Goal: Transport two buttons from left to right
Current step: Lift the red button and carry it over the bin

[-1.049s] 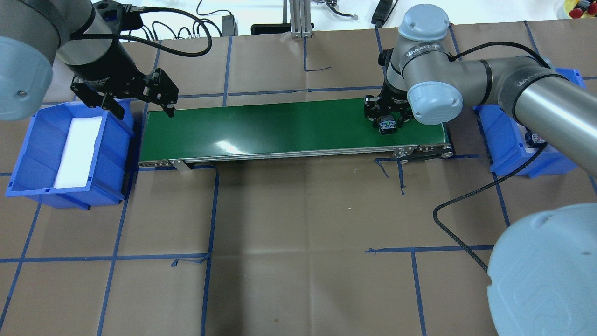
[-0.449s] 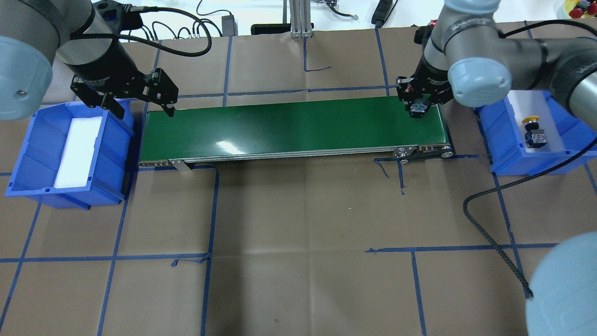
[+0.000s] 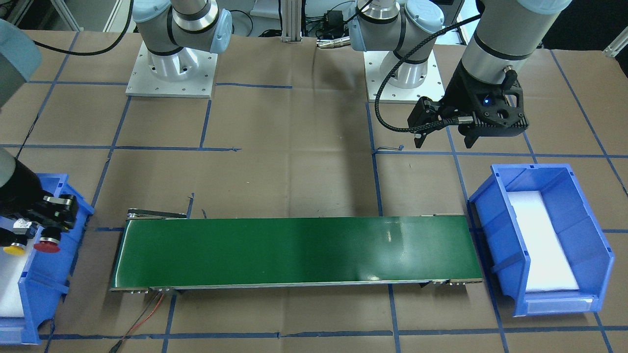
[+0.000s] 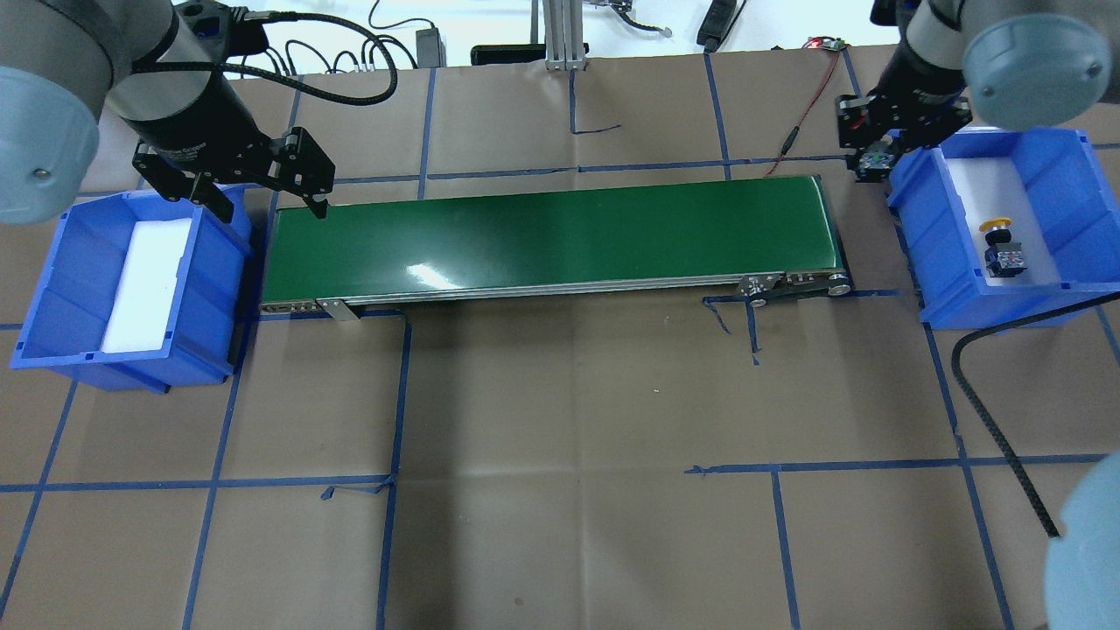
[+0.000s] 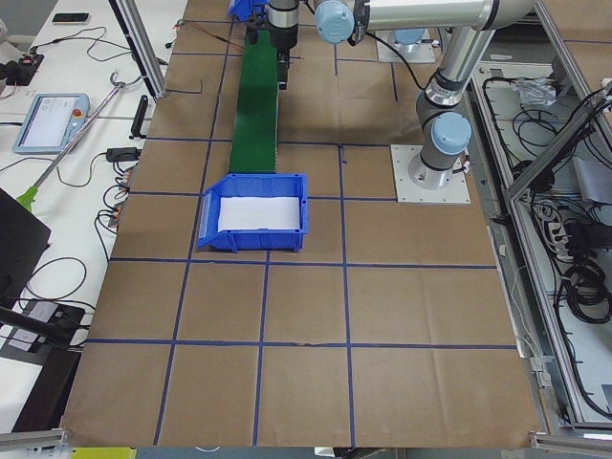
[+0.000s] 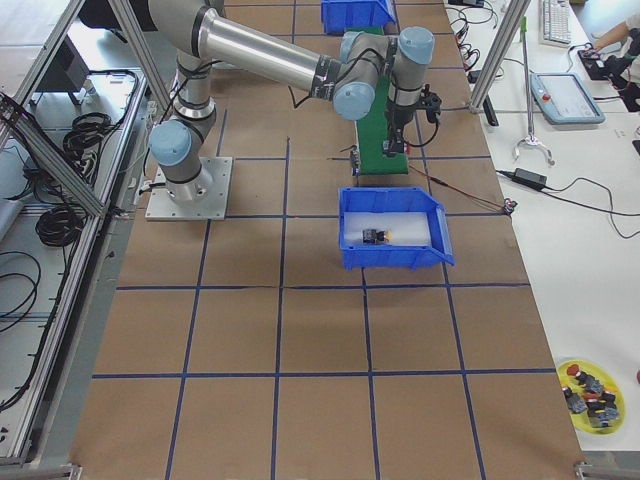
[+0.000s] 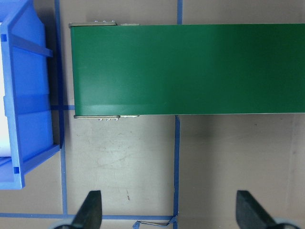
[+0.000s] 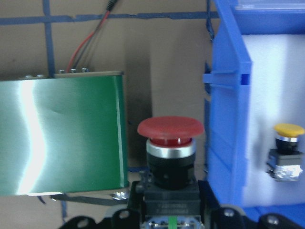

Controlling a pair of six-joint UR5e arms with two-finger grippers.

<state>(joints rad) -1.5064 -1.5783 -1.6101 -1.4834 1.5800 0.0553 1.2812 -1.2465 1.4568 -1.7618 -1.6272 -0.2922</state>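
We see two buttons, each a round mushroom cap on a black-and-grey block body. The red button (image 8: 170, 143) has a silver ring under its cap and is clamped by its body in the right gripper (image 4: 875, 157). It hangs between the end of the green belt (image 4: 551, 236) and the near wall of the right bin (image 4: 1050, 166), just beside that wall. The yellow button (image 4: 1002, 245) lies in that bin on a white pad (image 4: 993, 188), at about 4 o'clock from the red one in the overhead view, with its cap pointing to 12 o'clock. There are two blue bins, one off each end of the belt. The right bin sits at 3 o'clock and holds the pad and the yellow button. The left bin (image 4: 52, 289) sits at 9 o'clock and holds one white pad (image 4: 144, 284). The left gripper (image 4: 271, 206) hangs with its fingers (image 7: 90, 212) spread wide and nothing between them, at about 12 o'clock from the gap between the left bin and the belt's end. In all we count two buttons, two bins, two pads and one belt.
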